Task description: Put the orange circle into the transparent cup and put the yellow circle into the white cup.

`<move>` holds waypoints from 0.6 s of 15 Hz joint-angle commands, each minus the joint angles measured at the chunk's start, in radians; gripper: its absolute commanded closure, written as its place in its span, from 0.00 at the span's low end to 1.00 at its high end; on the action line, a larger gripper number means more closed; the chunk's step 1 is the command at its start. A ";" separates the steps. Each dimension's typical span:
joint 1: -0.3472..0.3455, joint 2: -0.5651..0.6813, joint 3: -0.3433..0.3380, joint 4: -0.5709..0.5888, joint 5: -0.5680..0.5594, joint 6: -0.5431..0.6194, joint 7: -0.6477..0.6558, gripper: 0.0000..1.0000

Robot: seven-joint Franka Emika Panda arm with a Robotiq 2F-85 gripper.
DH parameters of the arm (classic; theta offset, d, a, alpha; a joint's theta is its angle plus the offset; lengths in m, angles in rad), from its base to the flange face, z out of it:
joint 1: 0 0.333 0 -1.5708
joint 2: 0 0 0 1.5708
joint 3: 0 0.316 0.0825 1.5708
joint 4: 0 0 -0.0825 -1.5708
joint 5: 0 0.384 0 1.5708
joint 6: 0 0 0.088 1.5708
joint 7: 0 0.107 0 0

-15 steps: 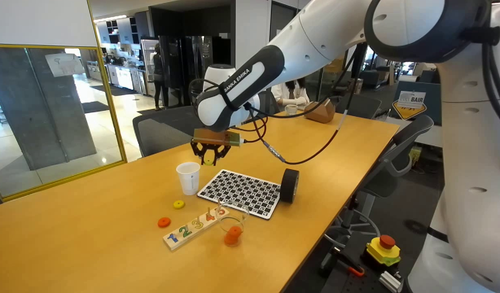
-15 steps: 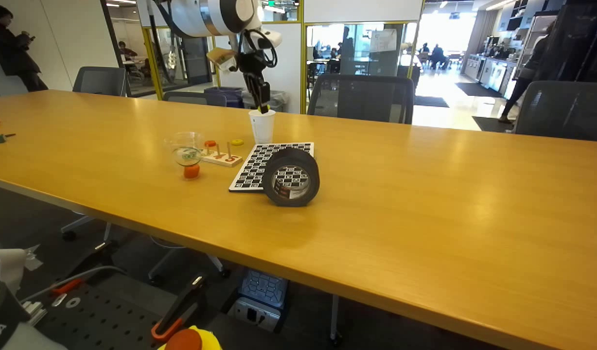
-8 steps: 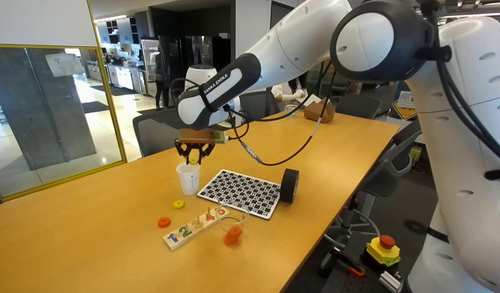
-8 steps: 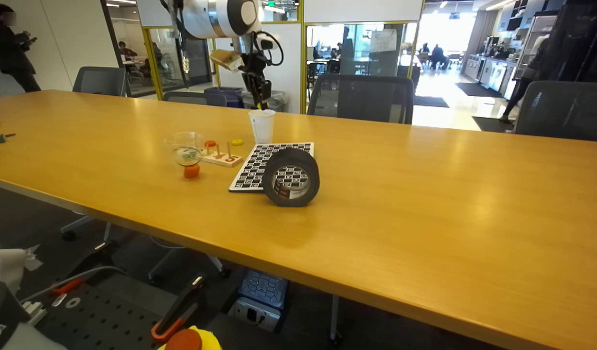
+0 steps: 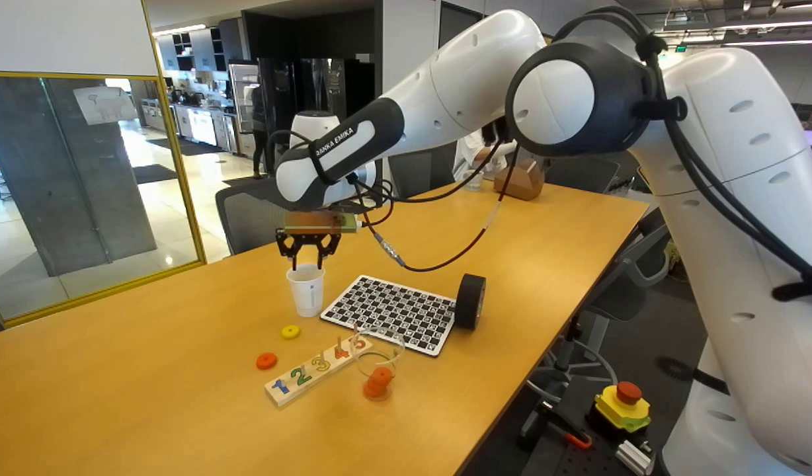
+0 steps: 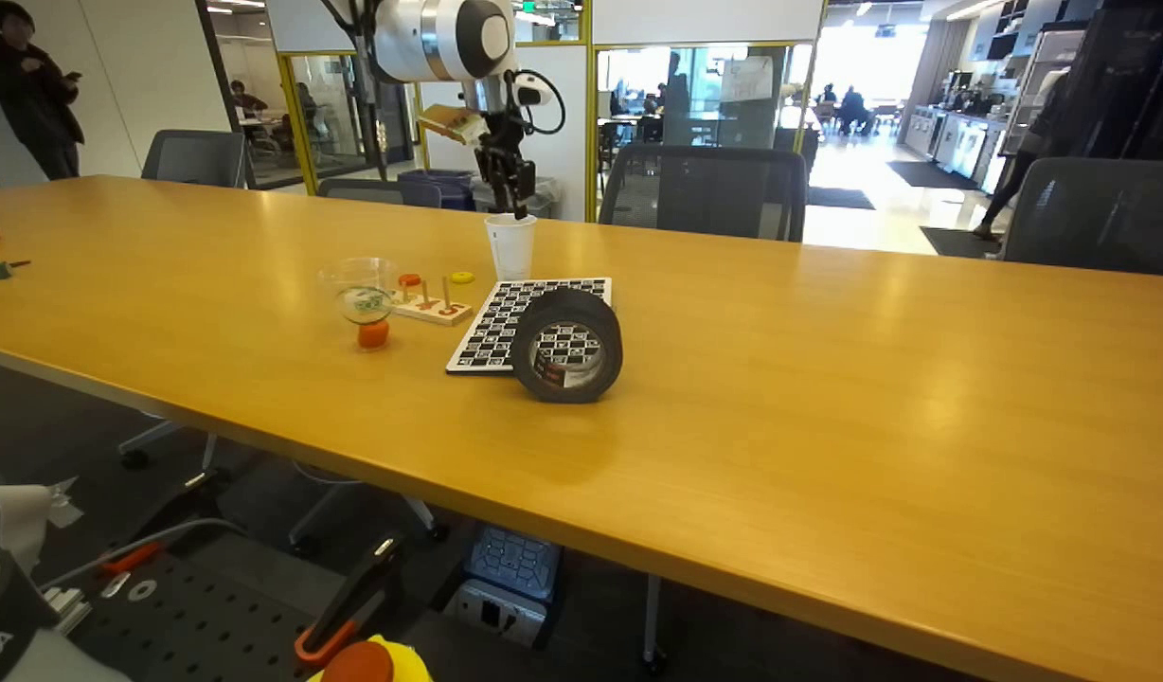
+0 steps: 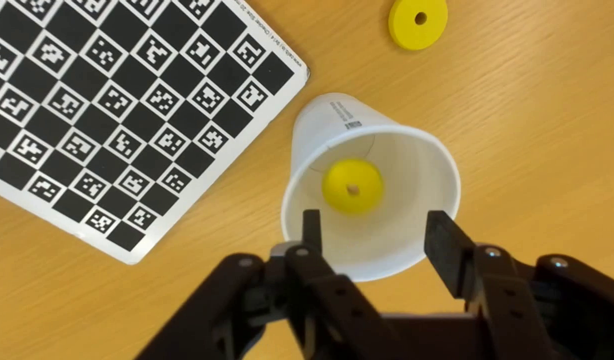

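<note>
Step in hand, my guess: leave the yellow disc (image 7: 353, 187) in the white cup (image 5: 307, 292) & get clear. Gripper (image 7: 374, 223) has its fingers (image 7: 312, 227) spread apart w/ nothing btwn them. To do it well: pause a sec so the disc settles, then lift straight up before any sideways move, b/c tips are abt rim height in both exterior views & a side bump could tip the cup, which looks light. Don't close on the way up, else the rim might get pinched. Can't tell if tips dip inside the rim or just hover over it.

Pos. of disc vs fingers: it's inside the cup, below the tips, w/ its hole visible in the wrist view. There it shows off-center, nearer the finger on the checkerboard (image 7: 137, 100) side; neither of the 2 tips looks to touch it. Whether it's flat on the bottom: can't tell.

Other cup: orange discs (image 5: 376, 390) sit low in the clear cup (image 5: 387, 360), exact no. unclear. 1 loose orange disc (image 5: 266, 360) & 1 loose yellow disc (image 5: 290, 332) lie on the table (image 5: 181, 410), apart from the fingers. If 1 disc per cup is the ask, task's prob. nearly done.
</note>
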 commanded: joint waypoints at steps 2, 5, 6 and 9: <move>0.013 -0.012 -0.009 0.026 0.018 -0.050 -0.040 0.03; 0.031 -0.052 -0.018 -0.014 0.001 -0.033 -0.029 0.00; 0.041 -0.070 -0.021 -0.034 -0.008 -0.029 -0.022 0.00; 0.066 -0.113 -0.010 -0.092 -0.008 -0.049 -0.015 0.00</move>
